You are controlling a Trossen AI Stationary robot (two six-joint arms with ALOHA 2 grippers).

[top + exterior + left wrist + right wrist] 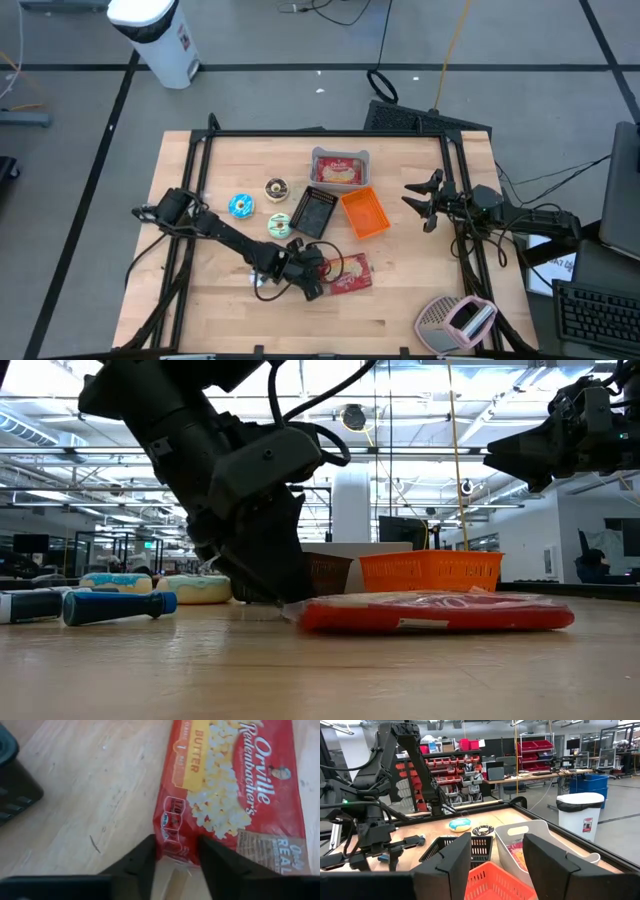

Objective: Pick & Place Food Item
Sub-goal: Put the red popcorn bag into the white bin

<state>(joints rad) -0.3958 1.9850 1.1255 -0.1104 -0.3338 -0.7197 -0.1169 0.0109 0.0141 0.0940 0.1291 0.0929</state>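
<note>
A red popcorn bag (350,272) (430,612) (235,785) lies flat on the wooden table, near its front middle. My left gripper (318,272) (175,851) (262,592) slants down at the bag's left end, its fingers closed in on that end's corner. My right gripper (415,200) (497,860) hangs open and level above the table's right side, holding nothing. My left gripper has the back-left corner of the popcorn bag's end (172,837) between its two fingers. One finger (147,855) stands at the bag's side edge, the other (212,857) lies on the printed face. The fingers slant down from the table's left. The bag stays flat on the table.
An orange basket (364,213), a black basket (315,212) and a white bin (340,168) with a packet stand behind the bag. Three donuts (241,206) (277,188) (279,224) lie to the left. A blue-tipped marker (110,607) lies near the left arm.
</note>
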